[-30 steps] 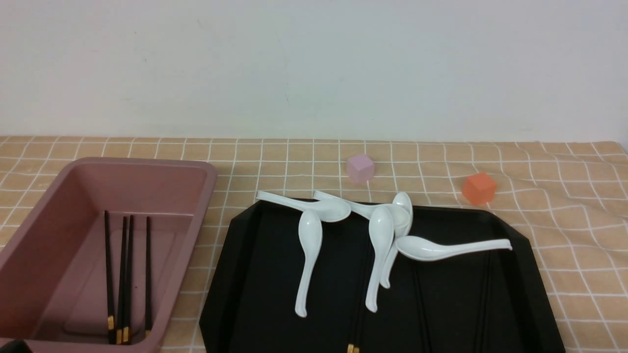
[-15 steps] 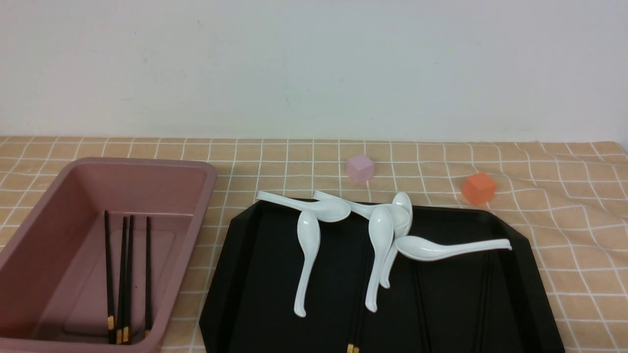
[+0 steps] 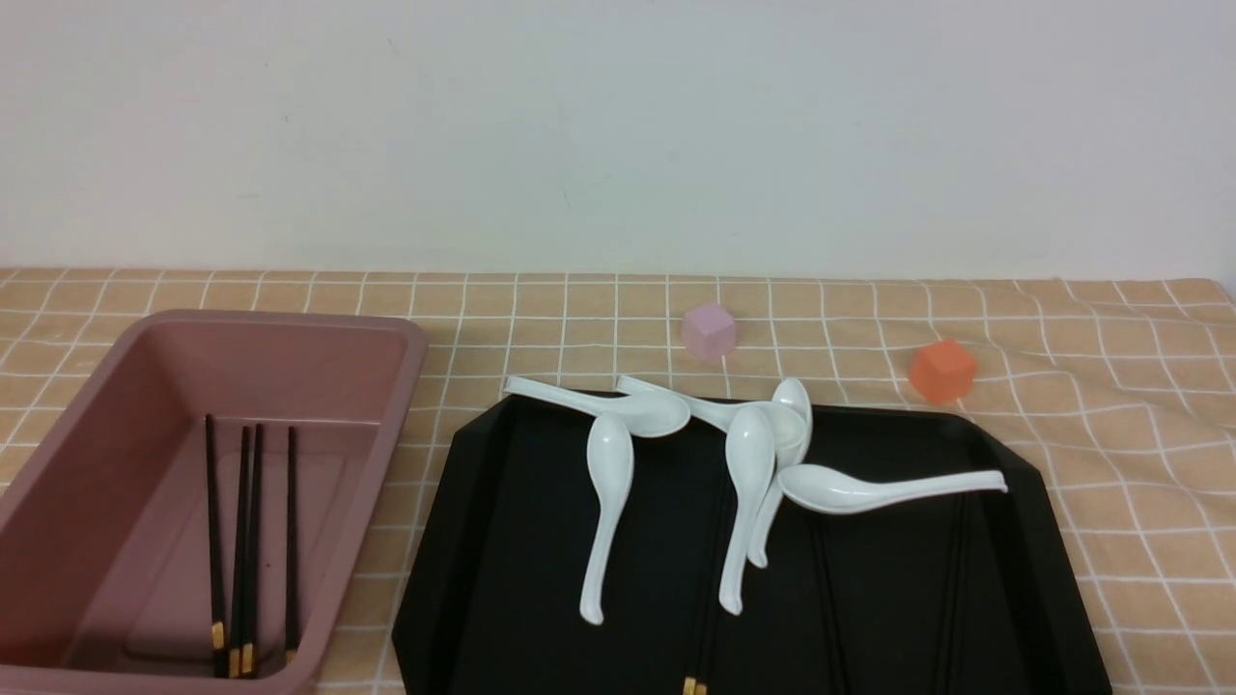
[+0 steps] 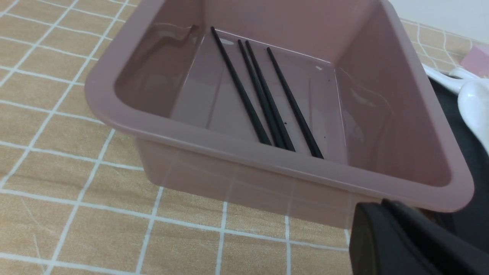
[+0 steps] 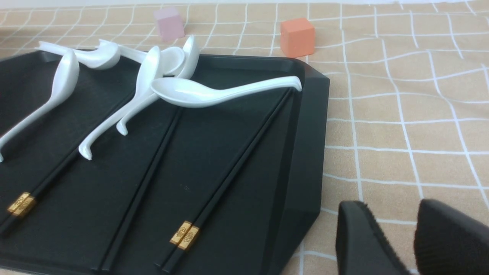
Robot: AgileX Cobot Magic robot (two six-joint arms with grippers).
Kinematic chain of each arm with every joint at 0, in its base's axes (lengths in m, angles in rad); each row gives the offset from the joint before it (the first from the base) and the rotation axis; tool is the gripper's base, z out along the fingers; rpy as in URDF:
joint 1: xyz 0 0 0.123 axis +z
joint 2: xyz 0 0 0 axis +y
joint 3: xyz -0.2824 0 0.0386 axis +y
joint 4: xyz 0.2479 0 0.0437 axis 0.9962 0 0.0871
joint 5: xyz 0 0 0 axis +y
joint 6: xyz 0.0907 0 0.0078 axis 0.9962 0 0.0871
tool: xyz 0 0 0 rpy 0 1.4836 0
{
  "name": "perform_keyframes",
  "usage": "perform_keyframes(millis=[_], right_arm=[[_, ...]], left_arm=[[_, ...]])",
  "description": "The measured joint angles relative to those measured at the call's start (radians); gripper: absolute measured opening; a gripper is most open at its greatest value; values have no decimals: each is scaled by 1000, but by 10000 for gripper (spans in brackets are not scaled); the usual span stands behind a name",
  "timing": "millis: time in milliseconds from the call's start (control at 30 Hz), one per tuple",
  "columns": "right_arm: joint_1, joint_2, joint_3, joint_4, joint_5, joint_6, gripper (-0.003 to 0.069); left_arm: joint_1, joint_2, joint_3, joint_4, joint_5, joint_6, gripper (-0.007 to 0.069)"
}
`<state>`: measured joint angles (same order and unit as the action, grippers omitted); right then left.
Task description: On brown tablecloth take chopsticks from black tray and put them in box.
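The pink box stands on the brown tablecloth at the left, and several black chopsticks lie along its floor, gold bands toward me. More chopsticks lie on the black tray, partly under white spoons. Neither gripper shows in the front view. In the left wrist view my left gripper is shut and empty, just outside the box's near wall, with the chopsticks inside. In the right wrist view my right gripper stands open over bare cloth, beside the tray's corner.
Several white ceramic spoons are heaped across the far half of the tray, some overhanging its rim. A small pink cube and an orange cube sit on the cloth behind the tray. The cloth is wrinkled at the right.
A dark tip of my left gripper that showed in the front view's lower left corner a second ago has drawn out of sight. Nothing on the table has moved.
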<state>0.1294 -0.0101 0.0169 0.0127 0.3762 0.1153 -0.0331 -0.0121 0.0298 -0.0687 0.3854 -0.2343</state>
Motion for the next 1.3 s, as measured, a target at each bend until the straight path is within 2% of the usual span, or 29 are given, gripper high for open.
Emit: perform_keyframes(millis=[1300], right_arm=[[0,0,0,0,0,0,240]], left_arm=[[0,0,0,0,0,0,64]])
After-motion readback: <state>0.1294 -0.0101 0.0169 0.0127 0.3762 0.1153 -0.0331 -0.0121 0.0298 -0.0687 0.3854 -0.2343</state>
